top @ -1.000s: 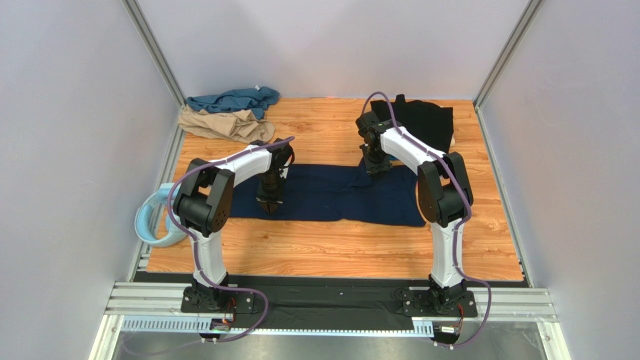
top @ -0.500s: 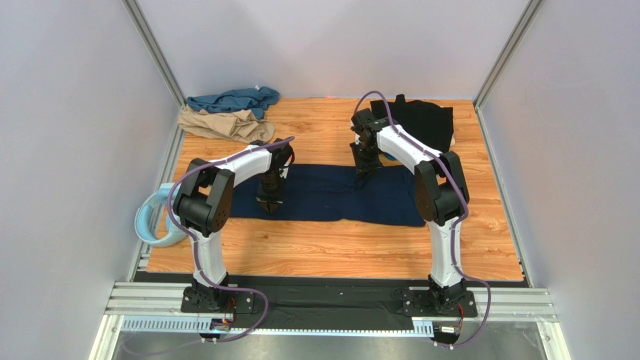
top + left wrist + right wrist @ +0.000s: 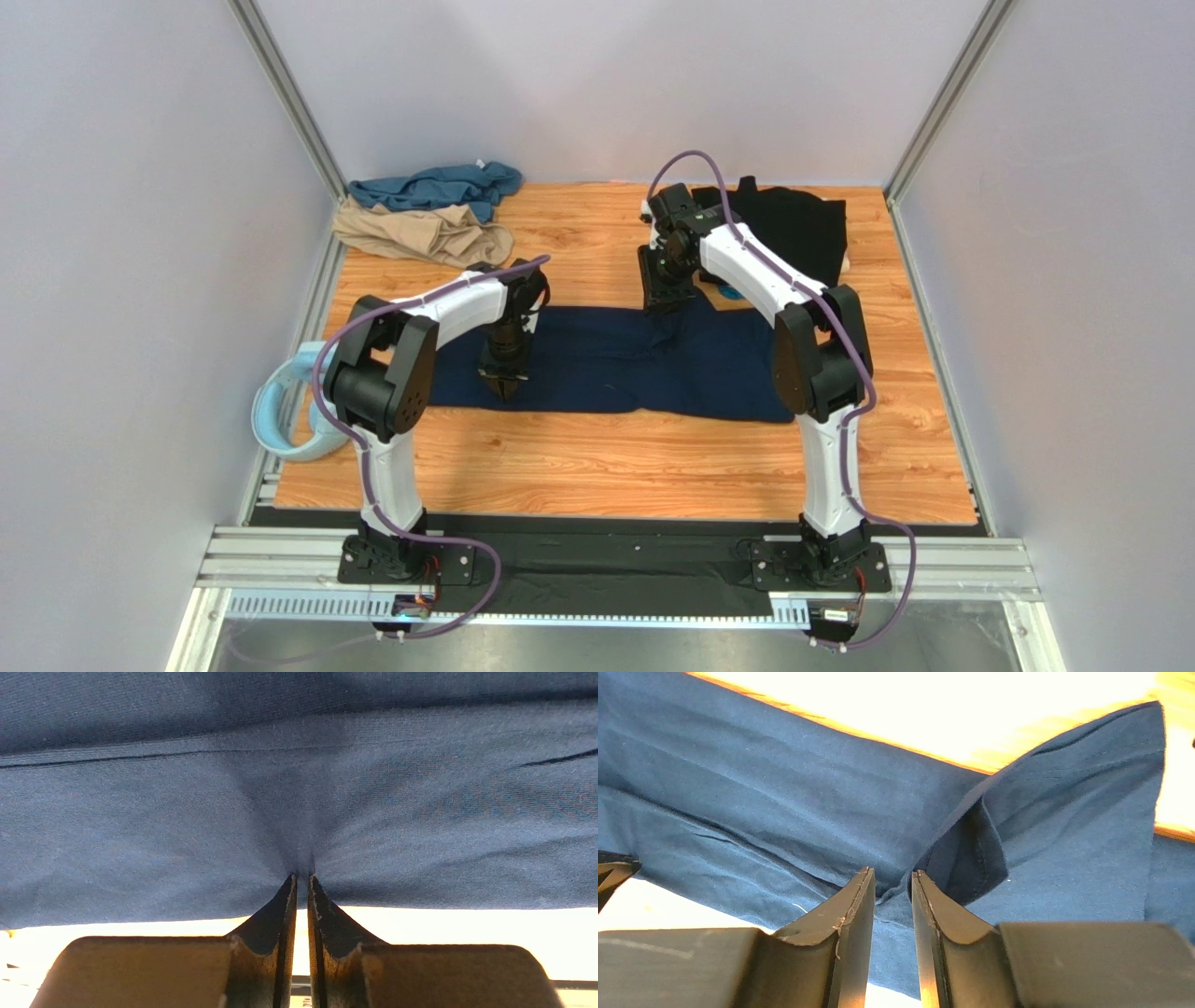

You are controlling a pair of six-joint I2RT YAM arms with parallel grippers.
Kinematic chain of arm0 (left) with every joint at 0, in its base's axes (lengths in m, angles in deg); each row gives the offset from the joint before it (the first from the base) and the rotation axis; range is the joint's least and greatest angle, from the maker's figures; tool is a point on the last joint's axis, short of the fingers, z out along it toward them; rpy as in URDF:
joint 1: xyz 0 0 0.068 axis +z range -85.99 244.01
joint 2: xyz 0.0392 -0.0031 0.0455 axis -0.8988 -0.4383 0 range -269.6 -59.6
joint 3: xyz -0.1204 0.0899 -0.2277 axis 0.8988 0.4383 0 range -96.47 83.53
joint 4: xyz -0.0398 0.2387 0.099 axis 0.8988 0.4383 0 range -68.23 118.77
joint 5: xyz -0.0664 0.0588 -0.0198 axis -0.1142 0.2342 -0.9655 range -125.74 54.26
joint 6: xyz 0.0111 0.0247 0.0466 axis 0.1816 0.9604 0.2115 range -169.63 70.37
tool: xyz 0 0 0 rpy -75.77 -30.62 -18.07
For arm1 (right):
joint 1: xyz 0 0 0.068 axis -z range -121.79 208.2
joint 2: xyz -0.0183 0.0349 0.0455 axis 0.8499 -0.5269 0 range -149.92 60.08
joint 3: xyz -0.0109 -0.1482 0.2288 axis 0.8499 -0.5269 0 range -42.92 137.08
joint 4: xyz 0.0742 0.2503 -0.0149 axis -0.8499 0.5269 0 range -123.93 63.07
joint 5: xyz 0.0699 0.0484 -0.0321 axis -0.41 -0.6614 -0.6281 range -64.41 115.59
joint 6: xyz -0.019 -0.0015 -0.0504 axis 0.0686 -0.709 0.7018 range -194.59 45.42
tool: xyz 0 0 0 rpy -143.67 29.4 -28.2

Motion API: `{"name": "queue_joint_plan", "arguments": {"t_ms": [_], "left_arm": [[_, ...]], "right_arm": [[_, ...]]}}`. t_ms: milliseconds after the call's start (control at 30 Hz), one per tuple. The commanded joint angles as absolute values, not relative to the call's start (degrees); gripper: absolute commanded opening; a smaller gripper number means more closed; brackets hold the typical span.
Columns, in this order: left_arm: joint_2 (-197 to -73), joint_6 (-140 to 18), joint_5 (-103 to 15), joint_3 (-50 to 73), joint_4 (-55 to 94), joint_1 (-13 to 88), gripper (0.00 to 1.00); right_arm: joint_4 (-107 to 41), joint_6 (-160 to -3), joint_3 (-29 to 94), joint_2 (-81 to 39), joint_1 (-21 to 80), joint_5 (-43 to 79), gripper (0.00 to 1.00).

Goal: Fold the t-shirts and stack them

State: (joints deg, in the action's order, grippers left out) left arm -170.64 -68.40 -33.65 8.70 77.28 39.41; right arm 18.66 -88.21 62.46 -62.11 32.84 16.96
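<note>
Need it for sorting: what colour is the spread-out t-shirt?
Dark navy blue t-shirt, best in top external.

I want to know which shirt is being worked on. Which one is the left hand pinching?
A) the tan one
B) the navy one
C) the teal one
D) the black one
B: the left hand is pinched shut on an edge of the navy shirt, which lies spread across the middle of the table.

ring (image 3: 278, 416): pale blue, well left of left end effector (image 3: 504, 387), at table's left edge | table (image 3: 603, 462): wood-grain, beneath it | walls (image 3: 140, 210): grey, three sides | rail (image 3: 631, 557): aluminium, along table's near edge
</note>
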Motion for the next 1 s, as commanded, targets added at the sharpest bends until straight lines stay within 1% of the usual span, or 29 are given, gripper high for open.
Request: {"name": "queue_joint_plan", "arguments": {"t_ms": [0, 200, 367, 433, 533, 567, 667, 967], "left_arm": [[-169.11, -68.44, -33.37, 8.64, 76.88, 39.49, 0.16], [-168.58, -68.44, -32.93, 8.82, 76.79, 39.49, 0.16], [-167.53, -68.18, -32.23, 8.56, 76.79, 39.49, 0.17], [-167.09, -67.65, -31.44, 8.21, 76.88, 39.49, 0.17], [-166.39, -67.56, -30.38, 7.42, 77.5, 39.49, 0.17], [-165.86, -67.65, -30.12, 7.5, 77.5, 39.49, 0.17], [-165.07, -68.35, -29.68, 7.5, 77.06, 39.49, 0.17], [-163.13, -68.53, -28.89, 8.12, 78.28, 39.49, 0.17]], "right_arm": [[19.23, -88.56, 64.92, -58.4, 33.16, 20.56, 0.31], [19.33, -88.47, 60.01, -54.1, 34.74, 25.5, 0.31], [20.74, -89.09, 54.47, -50.23, 35.09, 32.69, 0.3], [19.42, -89.35, 51.58, -48.83, 35.09, 33.32, 0.3], [20.2, -89.96, 50.42, -47.94, 35.09, 35.77, 0.3], [20.38, -90.4, 49.9, -48.81, 35.09, 37.26, 0.3], [20.47, -89.62, 50.15, -52.66, 35.09, 36.58, 0.29], [19.5, -89.61, 56.13, -62.96, 35.09, 34.56, 0.28]]}}
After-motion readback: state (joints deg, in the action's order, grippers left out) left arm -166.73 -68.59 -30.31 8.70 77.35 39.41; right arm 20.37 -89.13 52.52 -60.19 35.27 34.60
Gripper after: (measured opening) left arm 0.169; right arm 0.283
